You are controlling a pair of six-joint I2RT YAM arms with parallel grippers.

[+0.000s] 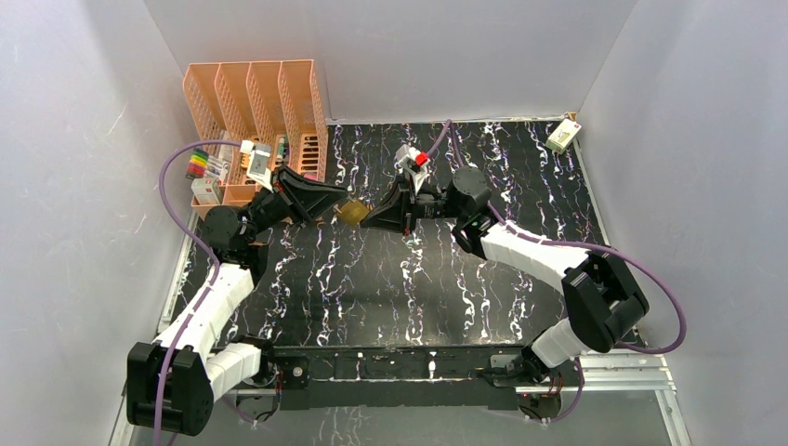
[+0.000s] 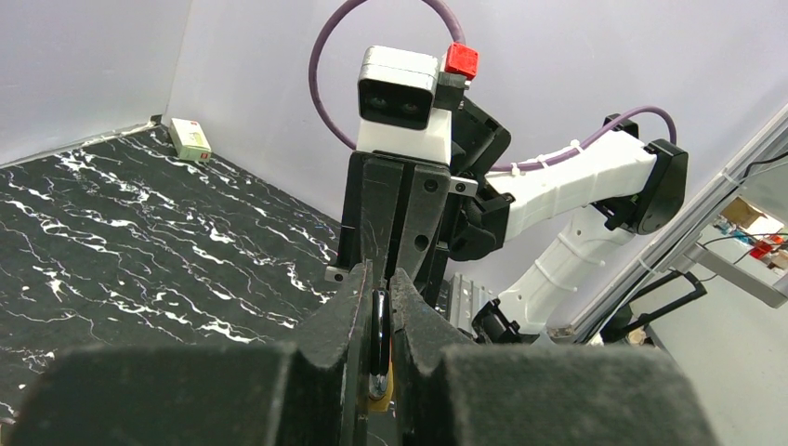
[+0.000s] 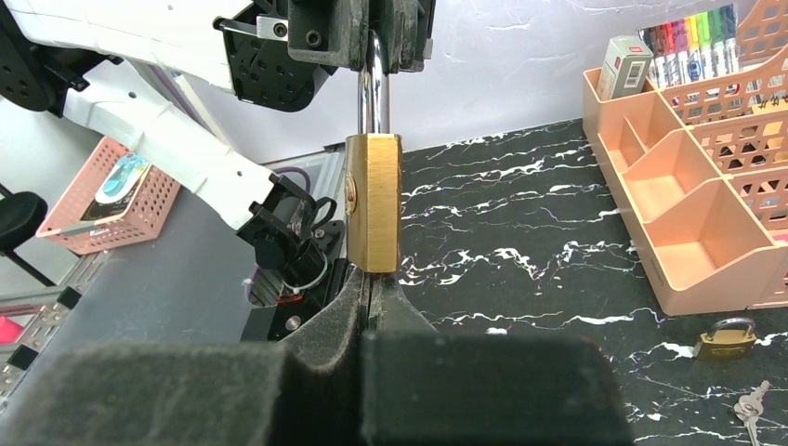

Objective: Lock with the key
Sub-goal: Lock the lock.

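Hanging at frame centre, brass padlock [image 3: 374,203] rides by its shackle [image 3: 370,98] in the clamped left gripper [image 3: 374,58]; right gripper [image 3: 370,283] pinched together under its base, any key hidden, so twist squarely, gently.

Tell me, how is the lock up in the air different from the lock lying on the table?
The raised padlock hangs upright, its shackle pinched by the left gripper; the table padlock lies flat, untouched, near the organizer. Both are brass-coloured with silver shackles.
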